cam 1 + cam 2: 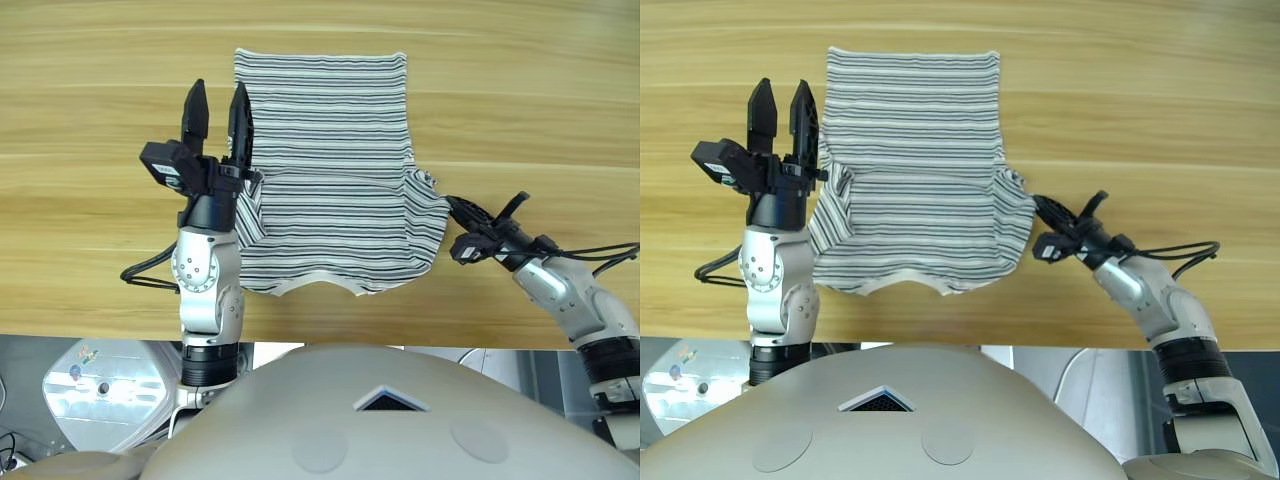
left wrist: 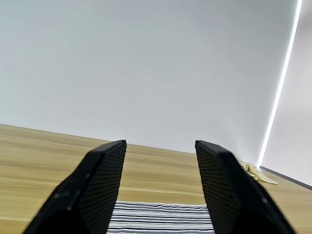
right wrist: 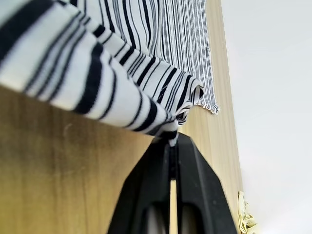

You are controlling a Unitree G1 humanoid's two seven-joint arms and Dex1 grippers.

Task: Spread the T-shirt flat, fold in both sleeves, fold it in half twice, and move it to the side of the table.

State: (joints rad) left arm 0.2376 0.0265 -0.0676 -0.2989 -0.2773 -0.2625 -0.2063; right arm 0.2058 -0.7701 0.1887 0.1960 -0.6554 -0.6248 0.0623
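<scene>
Seemingly, the T-shirt (image 1: 325,170) is spread on the table (image 1: 90,100), only the left sleeve tucked in; its edge is gripped by the right pincer (image 1: 452,205), the left pincer (image 1: 218,95) is held unclenched; both halvings are judged undone.

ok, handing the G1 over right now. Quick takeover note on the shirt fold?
Left gripper: open, holding nothing, pointing forward above the T-shirt's left edge.
Right gripper: shut on the edge of the right sleeve, low over the table.
T-shirt: spread mid-table, collar toward the robot, hem at the far end.
Done: shirt spread; left sleeve looks folded in over the body.
Left: fold the right sleeve in, fold in half twice, move it to the table's side.
</scene>
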